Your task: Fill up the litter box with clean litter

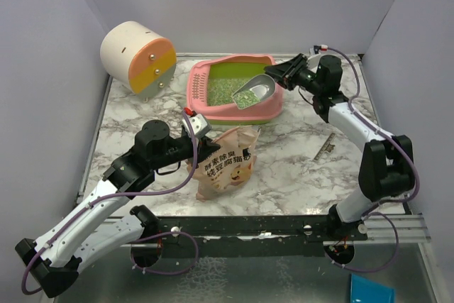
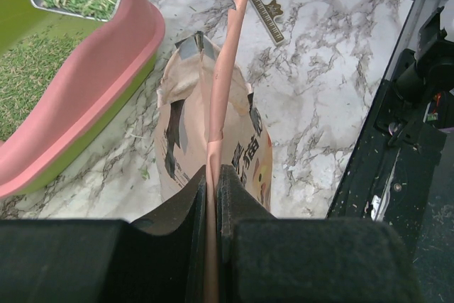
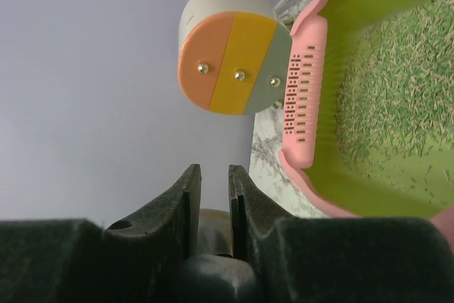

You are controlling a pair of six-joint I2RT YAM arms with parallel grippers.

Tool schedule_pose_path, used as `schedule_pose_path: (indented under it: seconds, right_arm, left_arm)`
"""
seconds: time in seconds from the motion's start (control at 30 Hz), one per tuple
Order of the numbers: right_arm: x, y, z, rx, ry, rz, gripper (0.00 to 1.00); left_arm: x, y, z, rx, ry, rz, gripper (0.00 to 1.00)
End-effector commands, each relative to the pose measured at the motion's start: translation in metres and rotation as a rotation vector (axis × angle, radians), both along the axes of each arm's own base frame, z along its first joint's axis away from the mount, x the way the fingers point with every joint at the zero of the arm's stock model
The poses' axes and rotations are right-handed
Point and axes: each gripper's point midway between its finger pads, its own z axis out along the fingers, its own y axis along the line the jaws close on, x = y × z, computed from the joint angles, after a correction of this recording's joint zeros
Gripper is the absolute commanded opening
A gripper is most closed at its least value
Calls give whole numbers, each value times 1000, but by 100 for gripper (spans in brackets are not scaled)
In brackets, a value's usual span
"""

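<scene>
The pink litter box [image 1: 221, 113] with its green basin stands at the back of the table, and pale green clean litter [image 1: 221, 90] covers part of its floor. My right gripper [image 1: 281, 74] is shut on the handle of a grey scoop [image 1: 255, 92], which hangs over the box's right end, full of litter. In the right wrist view the fingers [image 3: 210, 172] pinch the grey handle [image 3: 213, 228], with the box's slotted end [image 3: 305, 90] beyond. My left gripper [image 1: 201, 127] is shut on the top edge of the beige pouch [image 1: 225, 163], which stands upright in front of the box; the jaws [image 2: 211, 175] clamp its pink seal strip [image 2: 223, 69].
A cream-and-orange cylinder [image 1: 138, 54] lies at the back left beside the box. A small dark clip [image 1: 324, 148] lies on the marble to the right of the pouch. Purple walls close in both sides and the back. A blue object [image 1: 371, 290] sits below the table's near edge.
</scene>
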Motion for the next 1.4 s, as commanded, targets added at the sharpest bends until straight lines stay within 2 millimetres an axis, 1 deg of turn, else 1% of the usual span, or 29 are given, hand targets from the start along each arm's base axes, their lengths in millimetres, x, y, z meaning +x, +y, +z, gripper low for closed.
schedule_pose_path:
  seconds: [0.0,0.13,0.27,0.3,0.33,0.4,0.5,0.6,0.7,0.8,0.9,0.93,1.03,1.1,1.17,1.27,1.37]
  right_arm:
    - [29,0,22,37,-46,42,1]
    - [64,-3,32,37,-61,35,1]
    - [106,-1,37,6,-83,25,1]
    - [117,1,41,-5,-111,25,1]
    - [128,2,36,-30,-101,28,1]
    - [150,6,41,-77,-165,42,1]
    - [180,7,38,-168,-243,34,1]
    - [197,-1,39,-273,-345,-14,1]
    - [201,-8,40,-366,-419,-53,1]
    - [198,-17,47,-471,-488,-94,1]
    - [191,-26,67,-602,-578,-161,1]
    - [188,-29,79,-647,-609,-190,1]
    - [179,-35,103,-756,-684,-248,1]
    - [171,-35,120,-828,-745,-285,1]
    - [161,-31,137,-896,-810,-310,1]
    - [141,-18,158,-990,-903,-329,1]
    - [121,2,168,-1115,-986,-355,1]
  left_arm:
    - [2,-1,47,-124,-130,5,0]
    - [4,-1,46,-118,-131,13,0]
    - [7,-2,45,-112,-126,18,0]
    - [7,-2,45,-110,-123,19,0]
    - [8,-2,44,-109,-123,20,0]
    - [9,-3,44,-107,-121,23,0]
    - [10,-4,44,-106,-118,22,0]
    - [11,-5,43,-103,-115,23,0]
    - [12,-4,43,-101,-120,29,0]
    - [14,-4,41,-91,-123,32,0]
    - [16,-5,38,-80,-123,32,0]
    - [17,-6,37,-76,-120,31,0]
    - [19,-9,35,-72,-113,22,0]
    - [20,-11,34,-72,-112,20,0]
    - [21,-12,33,-73,-114,18,0]
    - [21,-14,32,-73,-112,15,0]
    - [22,-14,34,-76,-116,16,0]
